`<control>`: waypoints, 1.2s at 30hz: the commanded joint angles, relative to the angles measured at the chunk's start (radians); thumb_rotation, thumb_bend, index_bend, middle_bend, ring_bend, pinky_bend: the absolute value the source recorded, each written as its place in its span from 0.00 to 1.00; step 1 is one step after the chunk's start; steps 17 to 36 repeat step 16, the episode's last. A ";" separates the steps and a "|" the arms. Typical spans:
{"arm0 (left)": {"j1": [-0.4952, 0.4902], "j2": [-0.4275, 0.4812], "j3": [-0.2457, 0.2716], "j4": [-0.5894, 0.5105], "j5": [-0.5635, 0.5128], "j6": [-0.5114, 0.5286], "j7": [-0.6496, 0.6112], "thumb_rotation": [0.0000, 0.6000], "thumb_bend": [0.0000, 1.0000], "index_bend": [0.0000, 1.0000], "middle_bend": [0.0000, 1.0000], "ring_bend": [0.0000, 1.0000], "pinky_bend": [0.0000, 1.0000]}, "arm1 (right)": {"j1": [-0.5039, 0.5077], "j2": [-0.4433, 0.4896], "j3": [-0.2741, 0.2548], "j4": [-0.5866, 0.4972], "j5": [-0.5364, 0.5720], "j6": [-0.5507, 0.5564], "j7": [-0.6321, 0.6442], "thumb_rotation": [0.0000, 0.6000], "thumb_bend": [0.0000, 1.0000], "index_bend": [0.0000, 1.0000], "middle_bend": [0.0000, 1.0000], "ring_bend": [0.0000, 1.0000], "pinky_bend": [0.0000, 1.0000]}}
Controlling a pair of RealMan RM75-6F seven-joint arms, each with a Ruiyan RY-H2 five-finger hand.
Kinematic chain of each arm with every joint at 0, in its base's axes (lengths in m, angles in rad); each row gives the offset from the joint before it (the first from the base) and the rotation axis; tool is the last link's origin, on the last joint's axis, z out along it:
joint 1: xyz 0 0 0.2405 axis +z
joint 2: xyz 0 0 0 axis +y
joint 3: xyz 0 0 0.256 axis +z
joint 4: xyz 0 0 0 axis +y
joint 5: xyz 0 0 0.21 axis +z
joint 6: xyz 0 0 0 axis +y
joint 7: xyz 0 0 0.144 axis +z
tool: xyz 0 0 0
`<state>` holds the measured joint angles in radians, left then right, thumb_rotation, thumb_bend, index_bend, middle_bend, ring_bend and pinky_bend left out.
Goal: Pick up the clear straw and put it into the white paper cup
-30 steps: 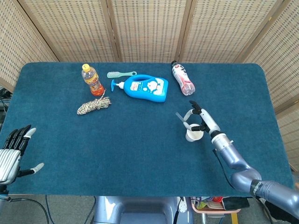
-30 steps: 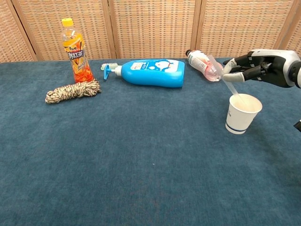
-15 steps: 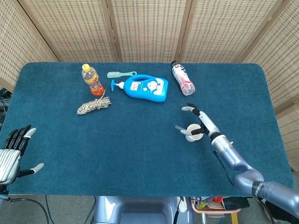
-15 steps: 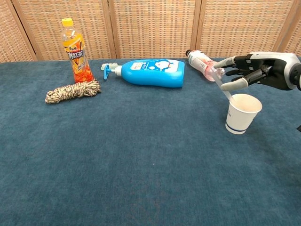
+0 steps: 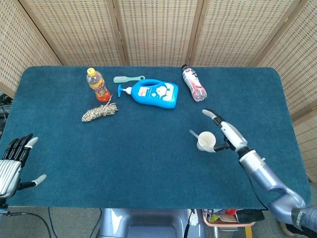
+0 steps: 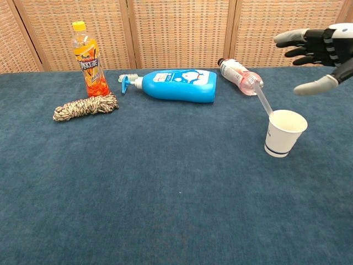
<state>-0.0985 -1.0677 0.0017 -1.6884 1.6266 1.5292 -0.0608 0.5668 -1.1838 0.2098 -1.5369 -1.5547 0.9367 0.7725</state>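
The right hand [image 6: 322, 52] has let go of the straw [image 6: 263, 99] and drawn back from the cup [image 6: 284, 133]; it now hovers above and to the right of the cup, fingers [image 6: 311, 86] spread apart and holding nothing. The straw stands in the cup, leaning over the rim toward the cup's left and far side, its lower end hidden inside. The one cup stands upright on the blue counter [image 5: 148, 148].

The left hand [image 5: 12, 163] is at the counter's near left corner, far from the cup, fingers apart and empty.

Along the far side of the counter from the cup lie the rest, one of each:
- a pink bottle [image 5: 193, 83] on its side, straight beyond the cup;
- a blue pump bottle [image 5: 153, 94] on its side, to the far left of the cup;
- a green brush [image 5: 128, 79] just behind the pump bottle;
- an orange drink bottle [image 5: 97, 85] standing upright, farther left;
- a coil of rope [image 5: 99, 112] just in front of the orange bottle.
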 commanded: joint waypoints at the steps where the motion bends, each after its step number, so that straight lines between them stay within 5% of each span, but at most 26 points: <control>1: 0.005 0.000 0.003 0.002 0.007 0.010 -0.001 1.00 0.11 0.00 0.00 0.00 0.00 | -0.078 0.055 -0.067 -0.044 -0.097 0.127 -0.174 1.00 0.03 0.00 0.00 0.00 0.00; 9: 0.030 -0.002 0.021 0.019 0.049 0.057 -0.011 1.00 0.11 0.00 0.00 0.00 0.00 | -0.280 0.020 -0.175 -0.010 -0.248 0.451 -0.617 1.00 0.03 0.00 0.00 0.00 0.00; 15: 0.044 -0.017 0.032 0.039 0.072 0.079 0.003 1.00 0.11 0.00 0.00 0.00 0.00 | -0.415 -0.039 -0.173 0.014 -0.227 0.687 -0.707 1.00 0.03 0.00 0.00 0.00 0.00; 36: 0.044 -0.019 0.031 0.039 0.071 0.079 0.006 1.00 0.11 0.00 0.00 0.00 0.00 | -0.422 -0.044 -0.171 0.014 -0.226 0.704 -0.710 1.00 0.03 0.00 0.00 0.00 0.00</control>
